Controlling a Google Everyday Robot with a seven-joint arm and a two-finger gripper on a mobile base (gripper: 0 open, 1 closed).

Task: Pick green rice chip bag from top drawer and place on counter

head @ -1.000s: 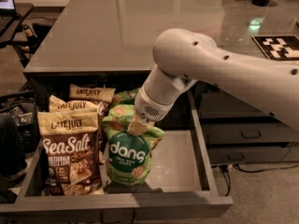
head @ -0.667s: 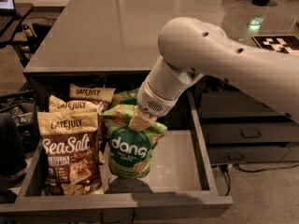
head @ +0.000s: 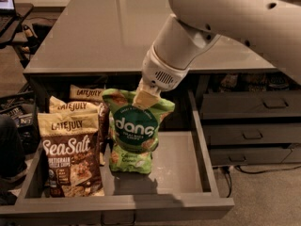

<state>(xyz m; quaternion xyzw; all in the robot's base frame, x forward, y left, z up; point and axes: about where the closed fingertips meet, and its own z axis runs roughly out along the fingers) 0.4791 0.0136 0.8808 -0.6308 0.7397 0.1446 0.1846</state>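
Note:
The green rice chip bag [head: 135, 131], light green with a dark-teal "dang" circle, hangs upright in the open top drawer [head: 202, 159], its bottom just above the pale floor. My gripper [head: 146, 97] comes down from the white arm at the upper right and is shut on the bag's top edge. The counter [head: 108, 27] stretches behind and above the drawer, glossy grey-brown.
Three brown-and-cream Late July Sea Salt bags [head: 68, 154] stand at the drawer's left, close beside the green bag. Narrower dark drawers with bar handles [head: 251, 135] stack to the right. A cable lies on the floor at the lower right. A dark cluttered stand sits at the far left.
The green bag has risen off the drawer floor, held by its top. The arm has lifted and now fills the upper right of the view.

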